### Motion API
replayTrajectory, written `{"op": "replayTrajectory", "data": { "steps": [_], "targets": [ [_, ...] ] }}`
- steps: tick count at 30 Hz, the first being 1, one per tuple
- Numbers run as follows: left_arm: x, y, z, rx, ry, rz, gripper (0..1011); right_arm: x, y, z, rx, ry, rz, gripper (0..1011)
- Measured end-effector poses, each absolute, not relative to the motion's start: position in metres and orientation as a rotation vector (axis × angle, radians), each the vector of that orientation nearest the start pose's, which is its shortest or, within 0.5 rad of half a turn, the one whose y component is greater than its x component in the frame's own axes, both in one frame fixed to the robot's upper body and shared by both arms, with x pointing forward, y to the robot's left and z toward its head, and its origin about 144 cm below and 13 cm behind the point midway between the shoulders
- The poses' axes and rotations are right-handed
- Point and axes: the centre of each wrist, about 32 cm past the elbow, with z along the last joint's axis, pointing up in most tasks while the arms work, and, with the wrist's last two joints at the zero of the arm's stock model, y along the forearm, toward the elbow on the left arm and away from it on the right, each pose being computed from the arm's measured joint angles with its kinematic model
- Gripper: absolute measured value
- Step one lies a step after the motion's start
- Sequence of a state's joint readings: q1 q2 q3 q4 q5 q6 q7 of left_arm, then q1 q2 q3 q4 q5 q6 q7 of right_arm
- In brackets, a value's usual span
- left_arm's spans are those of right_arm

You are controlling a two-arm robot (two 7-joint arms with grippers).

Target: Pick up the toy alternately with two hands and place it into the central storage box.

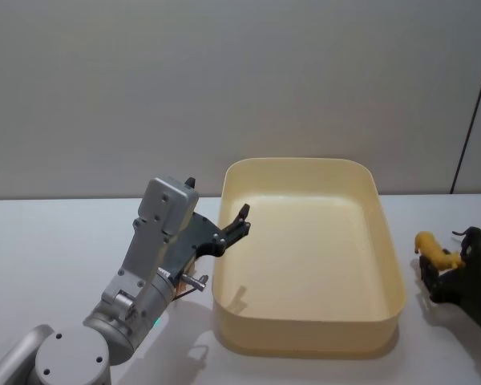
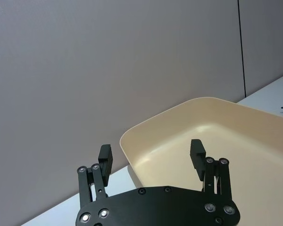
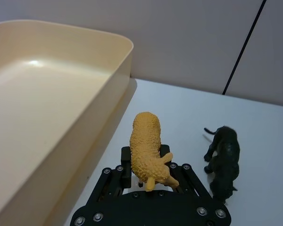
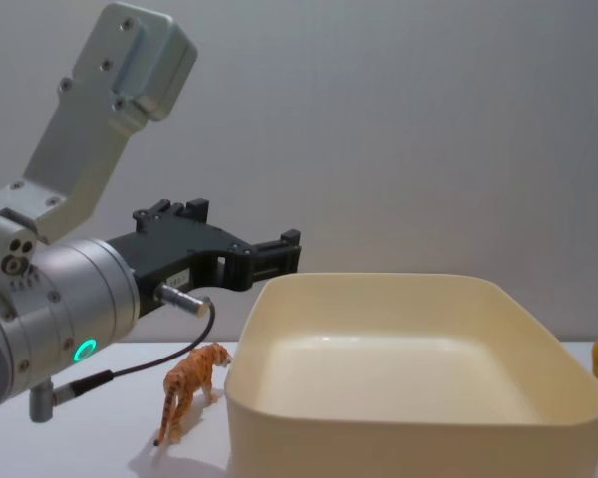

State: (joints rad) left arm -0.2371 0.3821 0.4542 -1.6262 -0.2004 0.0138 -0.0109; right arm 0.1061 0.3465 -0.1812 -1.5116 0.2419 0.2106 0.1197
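The cream-yellow storage box (image 1: 385, 321) stands in the middle of the table, and nothing lies in it. My left gripper (image 1: 240, 220) hovers open over the box's left rim; its fingers (image 2: 197, 153) hold nothing in the left wrist view. An orange tiger toy (image 4: 189, 388) stands on the table just left of the box, below that arm. Right of the box, my right gripper (image 3: 147, 159) is shut on a yellow sheep toy (image 3: 146, 136), close to the box's right wall. In the head view the same toy (image 1: 435, 250) sits at the right gripper (image 1: 442, 271).
A dark animal toy (image 3: 222, 162) stands on the table right beside the right gripper, on the side away from the box. The left arm's silver wrist (image 4: 50, 309) with its green ring light and cable hangs above the tiger. A grey wall runs behind the table.
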Motion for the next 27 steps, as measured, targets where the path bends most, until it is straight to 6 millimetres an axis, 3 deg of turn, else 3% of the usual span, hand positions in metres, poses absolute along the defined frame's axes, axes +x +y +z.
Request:
{"op": "replayTrajectory", "data": {
  "steps": [15, 27],
  "targets": [
    [0.492, 0.198, 1.204, 0.061, -0.268, 1.124, 1002, 0.496, -0.272, 1.194, -0.120, -0.064, -1.325, 330],
    [0.492, 0.198, 1.204, 0.061, -0.268, 1.124, 1002, 0.527, -0.249, 1.228, -0.048, -0.069, -1.200, 330]
  ]
}}
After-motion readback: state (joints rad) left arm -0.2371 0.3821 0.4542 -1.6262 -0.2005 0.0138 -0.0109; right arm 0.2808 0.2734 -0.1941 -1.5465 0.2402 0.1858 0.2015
